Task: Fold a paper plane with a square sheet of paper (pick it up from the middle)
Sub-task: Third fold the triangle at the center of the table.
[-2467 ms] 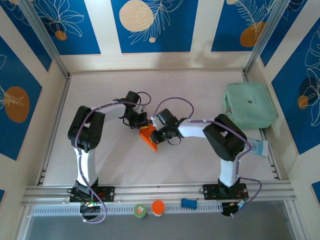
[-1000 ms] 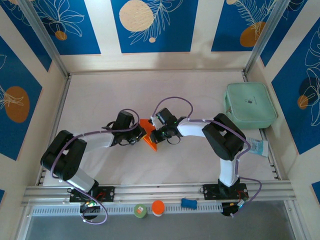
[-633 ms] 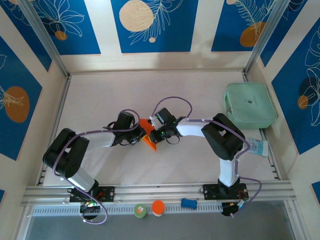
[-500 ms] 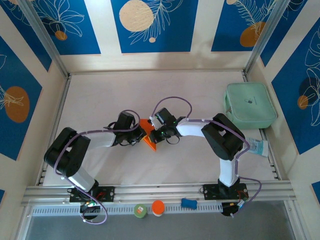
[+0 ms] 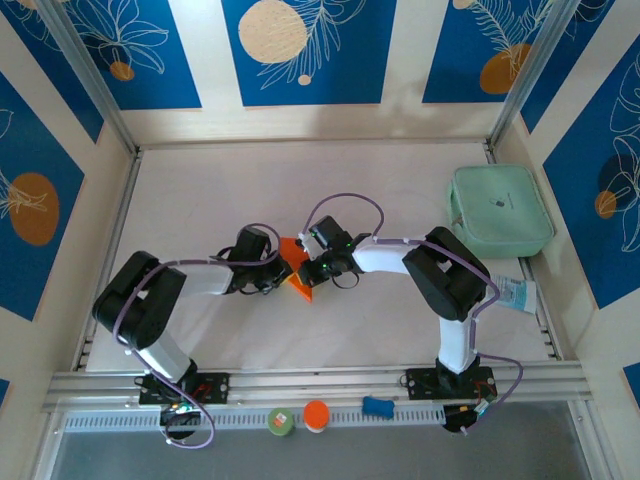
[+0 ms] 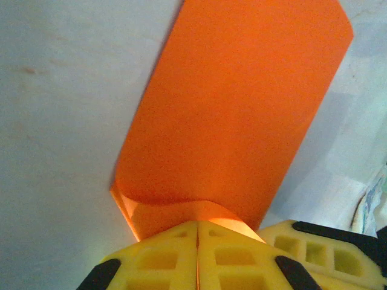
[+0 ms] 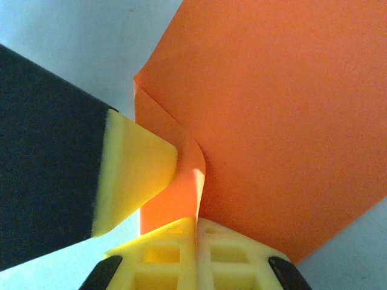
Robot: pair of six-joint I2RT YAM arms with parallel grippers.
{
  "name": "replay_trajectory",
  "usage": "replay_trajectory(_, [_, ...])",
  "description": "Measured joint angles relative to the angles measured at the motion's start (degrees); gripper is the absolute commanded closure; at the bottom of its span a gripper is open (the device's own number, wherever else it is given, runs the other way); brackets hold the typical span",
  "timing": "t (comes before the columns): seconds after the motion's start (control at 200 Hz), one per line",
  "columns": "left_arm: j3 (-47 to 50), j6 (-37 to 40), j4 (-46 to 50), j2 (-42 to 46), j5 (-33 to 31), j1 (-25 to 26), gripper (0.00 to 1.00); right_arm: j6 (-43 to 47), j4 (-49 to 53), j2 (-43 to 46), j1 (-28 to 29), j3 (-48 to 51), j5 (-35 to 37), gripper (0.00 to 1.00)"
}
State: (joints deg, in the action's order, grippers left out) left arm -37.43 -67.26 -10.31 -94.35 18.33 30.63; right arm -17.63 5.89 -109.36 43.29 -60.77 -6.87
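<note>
The orange square sheet of paper [image 5: 297, 272] lies folded into a narrow pointed shape at the table's middle. Both grippers pinch it from opposite sides. My left gripper [image 5: 281, 272] is shut on its left edge; in the left wrist view the yellow fingertips [image 6: 175, 254] meet on a curled flap of the sheet [image 6: 236, 109]. My right gripper [image 5: 309, 269] is shut on the right edge; in the right wrist view its pads [image 7: 227, 260] clamp a raised fold of the sheet [image 7: 284, 121]. The left gripper's finger [image 7: 133, 175] presses against that fold.
A mint-green case [image 5: 500, 210] sits at the back right, with a blue-and-white packet [image 5: 515, 293] below it. On the front rail lie a green disc [image 5: 280, 421], a round orange disc [image 5: 316, 415] and a small blue object [image 5: 377, 406].
The left arm has moved level over the table, staying beside the paper on the left; its elbow has since drawn in a little. Both grips stay shut on the sheet.
</note>
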Motion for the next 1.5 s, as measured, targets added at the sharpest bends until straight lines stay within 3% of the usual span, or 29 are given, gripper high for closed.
replay_trajectory(0.41, [0.33, -0.39, -1.27, -0.42, 0.00, 0.00, 0.92, -0.07, 0.59, 0.00, 0.09, -0.35, 0.37, 0.98])
replay_trajectory(0.675, [0.33, -0.42, -1.25, -0.46, 0.02, 0.02, 0.93, -4.50, 4.72, 0.50, -1.97, -2.03, -2.49, 0.71])
replay_trajectory(0.77, [0.33, -0.42, -1.25, -0.50, 0.02, 0.02, 0.93, -6.40, 7.50, 2.91, -3.78, -2.80, -3.67, 0.67])
replay_trajectory(0.87, [0.33, -0.44, -1.25, -0.57, 0.02, 0.02, 0.93, -7.61, 9.68, 6.86, -5.18, -3.30, -4.37, 0.68])
replay_trajectory(1.045, [0.31, -1.07, -1.31, -0.66, 0.02, 0.02, 0.95, -9.90, 12.17, 10.69, -4.55, -3.69, -6.69, 0.81])
replay_trajectory(1.256, [0.13, -1.49, -1.05, -0.74, 0.02, 0.02, 0.96, -11.98, 14.45, 10.34, 0.17, -3.65, -8.28, 0.91])
replay_trajectory(1.501, [-0.20, -1.49, -1.03, -1.07, 0.07, 0.02, 0.97, -12.94, 14.80, 5.70, 2.32, -3.65, -8.48, 0.94])
